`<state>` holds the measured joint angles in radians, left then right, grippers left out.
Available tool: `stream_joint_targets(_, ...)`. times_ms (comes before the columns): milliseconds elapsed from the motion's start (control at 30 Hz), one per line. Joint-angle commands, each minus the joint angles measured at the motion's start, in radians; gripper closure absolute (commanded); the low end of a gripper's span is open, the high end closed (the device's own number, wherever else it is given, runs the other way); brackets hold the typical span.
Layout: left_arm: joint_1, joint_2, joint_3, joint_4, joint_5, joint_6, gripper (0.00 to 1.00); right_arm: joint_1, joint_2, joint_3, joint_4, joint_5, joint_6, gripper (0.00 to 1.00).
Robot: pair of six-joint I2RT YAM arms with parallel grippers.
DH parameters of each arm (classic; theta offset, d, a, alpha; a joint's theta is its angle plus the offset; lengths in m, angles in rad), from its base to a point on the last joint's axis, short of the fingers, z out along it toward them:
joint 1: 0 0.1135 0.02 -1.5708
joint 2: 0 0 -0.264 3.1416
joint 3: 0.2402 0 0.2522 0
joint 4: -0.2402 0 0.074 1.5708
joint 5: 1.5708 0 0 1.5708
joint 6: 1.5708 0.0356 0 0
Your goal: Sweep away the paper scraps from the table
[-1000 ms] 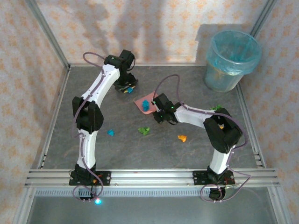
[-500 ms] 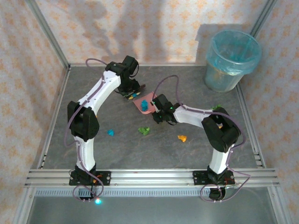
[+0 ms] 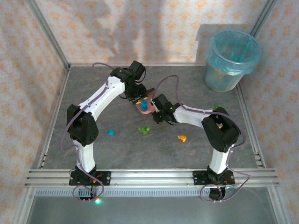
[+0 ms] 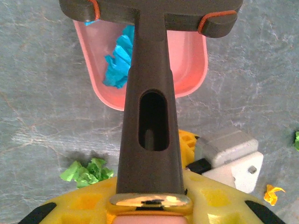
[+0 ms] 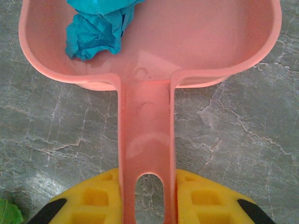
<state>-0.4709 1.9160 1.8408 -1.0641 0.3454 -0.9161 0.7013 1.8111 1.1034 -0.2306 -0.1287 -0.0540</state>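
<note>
My right gripper (image 3: 159,113) (image 5: 148,196) is shut on the handle of the pink dustpan (image 3: 141,107) (image 5: 187,42), which rests on the table (image 3: 117,154). A blue paper scrap (image 5: 96,32) (image 4: 119,65) lies inside the pan. My left gripper (image 3: 136,92) (image 4: 149,200) is shut on the dark brown hand brush (image 4: 149,116), whose head hangs over the pan's mouth. Loose paper scraps lie on the table: a blue one (image 3: 110,132), a green one (image 3: 144,130) (image 4: 86,170), an orange one (image 3: 182,138) (image 4: 272,192), and another green one (image 3: 216,108) beside the right arm.
A blue-lined waste bin (image 3: 232,60) stands at the back right corner. Aluminium rails (image 3: 149,176) edge the table, and patterned walls close in the back and both sides. The right arm's elbow (image 3: 223,130) sits above the table's right side.
My left arm has swung to the right with the brush, from the back of the table to the dustpan's mouth. The right arm and dustpan have stayed put.
</note>
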Motion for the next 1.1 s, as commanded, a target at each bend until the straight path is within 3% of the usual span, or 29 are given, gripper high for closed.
stream_joint_targets(0, -0.012, -0.039, -0.015, 0.010, 0.052, -0.022, 1.00, 0.007, 0.005, -0.022, -0.023, 0.026, -0.009, 1.00)
stream_joint_targets(600, -0.031, -0.118, -0.062, 0.072, 0.098, -0.067, 1.00, 0.000, -0.066, -0.099, 0.067, 0.046, 0.016, 1.00)
stream_joint_targets(1067, 0.019, -0.193, 0.015, 0.048, 0.068, -0.070, 1.00, 0.000, -0.155, -0.193, 0.197, 0.056, 0.007, 1.00)
